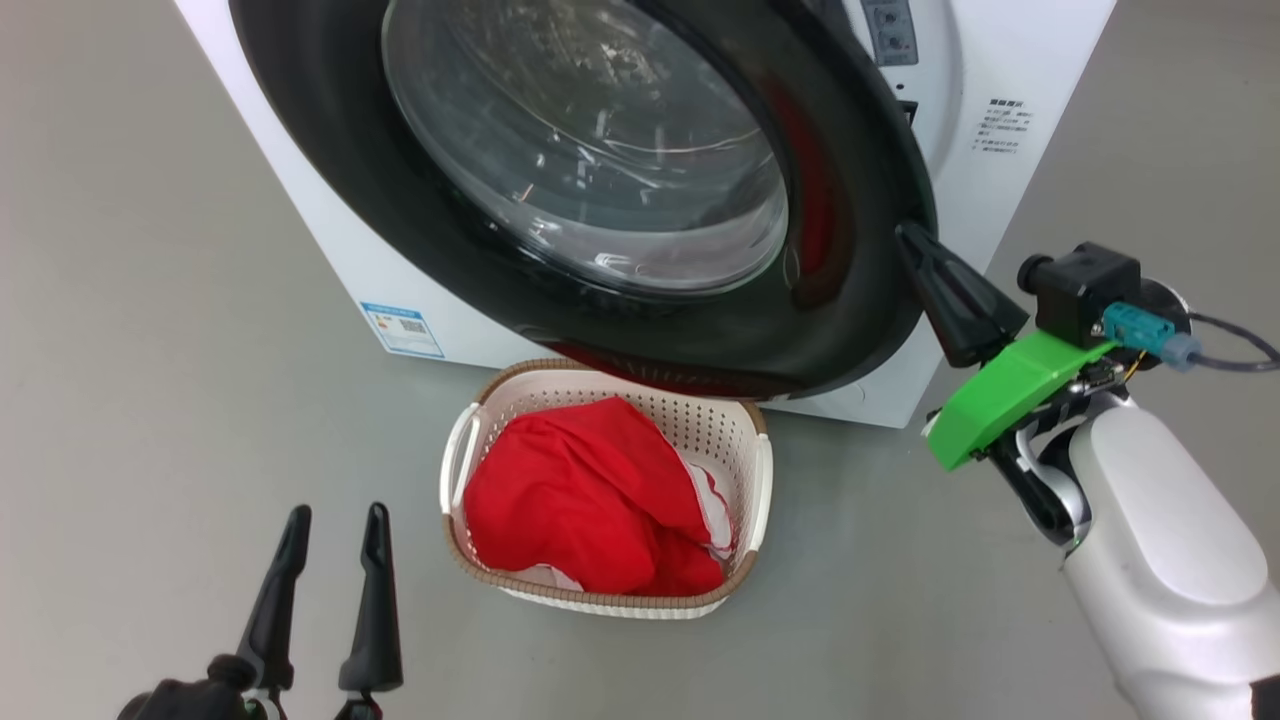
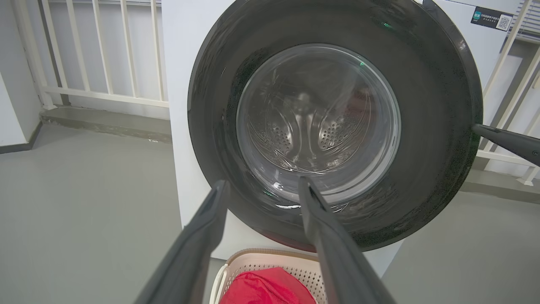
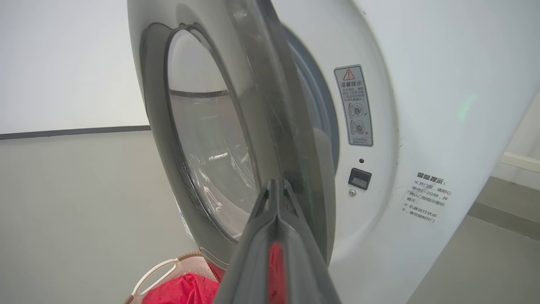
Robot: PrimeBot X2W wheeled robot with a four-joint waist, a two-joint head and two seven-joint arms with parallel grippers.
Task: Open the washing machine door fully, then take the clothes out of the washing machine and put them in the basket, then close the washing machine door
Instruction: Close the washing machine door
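Observation:
The washing machine door (image 1: 860,300), with its glossy black rim and clear glass bowl, stands ajar in front of the white washing machine (image 1: 1000,60). My right gripper (image 1: 905,235) is shut, and its tips rest against the door's right edge (image 3: 295,177). The cream basket (image 1: 520,377) sits on the floor below the door with the red clothes (image 1: 590,500) piled inside. At the lower left my left gripper (image 1: 337,515) is open and holds nothing, a little left of the basket. Its wrist view looks between its fingers at the door (image 2: 422,105), the basket (image 2: 270,258) and the clothes (image 2: 265,289).
A white railing (image 2: 105,50) runs behind the machine on the left. Grey floor (image 1: 150,400) spreads around the basket and machine. The door latch socket (image 3: 360,178) and a warning sticker (image 3: 353,105) sit on the machine's front beside the door gap.

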